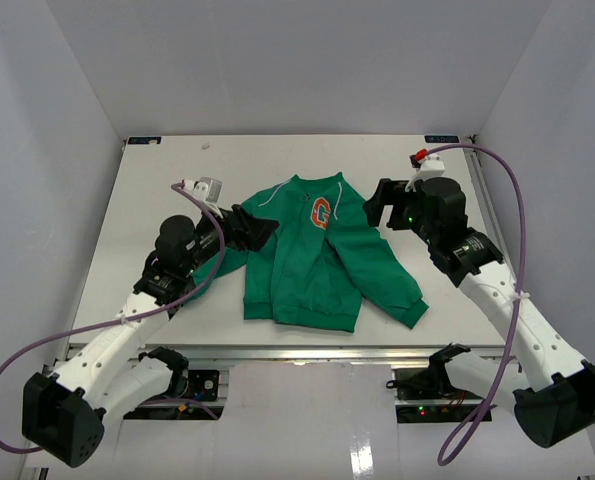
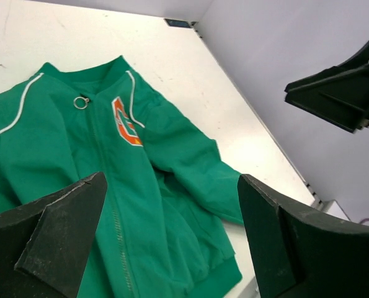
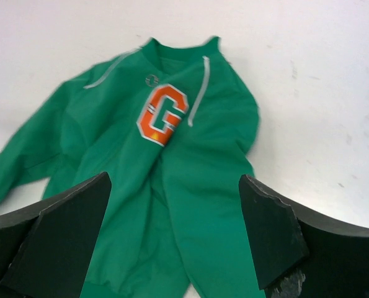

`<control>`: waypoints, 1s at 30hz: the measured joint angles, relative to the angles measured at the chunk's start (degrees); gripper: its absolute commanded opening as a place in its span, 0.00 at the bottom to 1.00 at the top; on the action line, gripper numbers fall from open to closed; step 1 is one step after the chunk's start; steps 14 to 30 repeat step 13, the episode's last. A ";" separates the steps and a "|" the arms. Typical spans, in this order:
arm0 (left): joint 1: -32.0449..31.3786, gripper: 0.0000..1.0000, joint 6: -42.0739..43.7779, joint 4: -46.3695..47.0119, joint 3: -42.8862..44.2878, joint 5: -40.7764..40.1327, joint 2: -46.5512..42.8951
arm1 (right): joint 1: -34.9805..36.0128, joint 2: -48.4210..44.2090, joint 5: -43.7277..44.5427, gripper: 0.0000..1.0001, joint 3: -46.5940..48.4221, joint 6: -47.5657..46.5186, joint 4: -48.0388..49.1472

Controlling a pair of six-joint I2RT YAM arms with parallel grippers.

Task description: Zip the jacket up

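White table (image 1: 167, 170), grey walls. Jacket (image 1: 312, 255) lies flat mid-table, front up, zip pull ring (image 2: 80, 102) up at collar. L gripper (image 2: 172, 211) and R gripper (image 3: 175, 214) flank its shoulders, both w/ fingers spread wide.

One jacket (image 1: 312, 262) lies on the one table (image 1: 167, 175). The jacket has two sleeves, a left sleeve (image 1: 222, 262) and a right sleeve (image 1: 389, 275). It carries one orange G emblem (image 1: 321, 212) and two lines of white piping (image 2: 18, 105), one on each shoulder. It has one front zipper (image 2: 103, 161) with a single ring pull (image 2: 80, 102). Two robot arms stand at the near edge, the left arm (image 1: 127, 350) and the right arm (image 1: 517, 320). Each ends in one gripper: the left gripper (image 1: 249, 228) and the right gripper (image 1: 379, 204). Each gripper has two dark fingers (image 3: 60, 236), four fingers in all. There are two purple cables (image 1: 522, 230), one looping along each arm.
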 measured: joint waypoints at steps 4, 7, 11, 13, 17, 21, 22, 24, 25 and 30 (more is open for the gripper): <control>-3.95 0.98 0.05 -1.03 -3.44 -1.40 -6.84 | -0.01 -3.43 5.69 0.90 -0.11 -0.07 -7.31; -5.89 0.98 0.03 -1.56 -5.15 -1.71 -9.63 | -0.04 -5.59 7.25 0.90 -1.39 -0.17 -10.46; -5.90 0.98 0.15 -2.12 -8.25 -2.93 -11.87 | -0.04 -9.53 7.06 0.90 -5.12 -0.16 -11.64; -5.90 0.98 0.31 -2.63 -9.47 -3.75 -12.93 | -0.04 -11.69 6.60 0.90 -7.03 -0.17 -11.44; -5.90 0.98 0.31 -2.63 -9.47 -3.75 -12.93 | -0.04 -11.69 6.60 0.90 -7.03 -0.17 -11.44; -5.90 0.98 0.31 -2.63 -9.47 -3.75 -12.93 | -0.04 -11.69 6.60 0.90 -7.03 -0.17 -11.44; -5.90 0.98 0.31 -2.63 -9.47 -3.75 -12.93 | -0.04 -11.69 6.60 0.90 -7.03 -0.17 -11.44; -5.90 0.98 0.31 -2.63 -9.47 -3.75 -12.93 | -0.04 -11.69 6.60 0.90 -7.03 -0.17 -11.44; -5.90 0.98 0.31 -2.63 -9.47 -3.75 -12.93 | -0.04 -11.69 6.60 0.90 -7.03 -0.17 -11.44; -5.90 0.98 0.31 -2.63 -9.47 -3.75 -12.93 | -0.04 -11.69 6.60 0.90 -7.03 -0.17 -11.44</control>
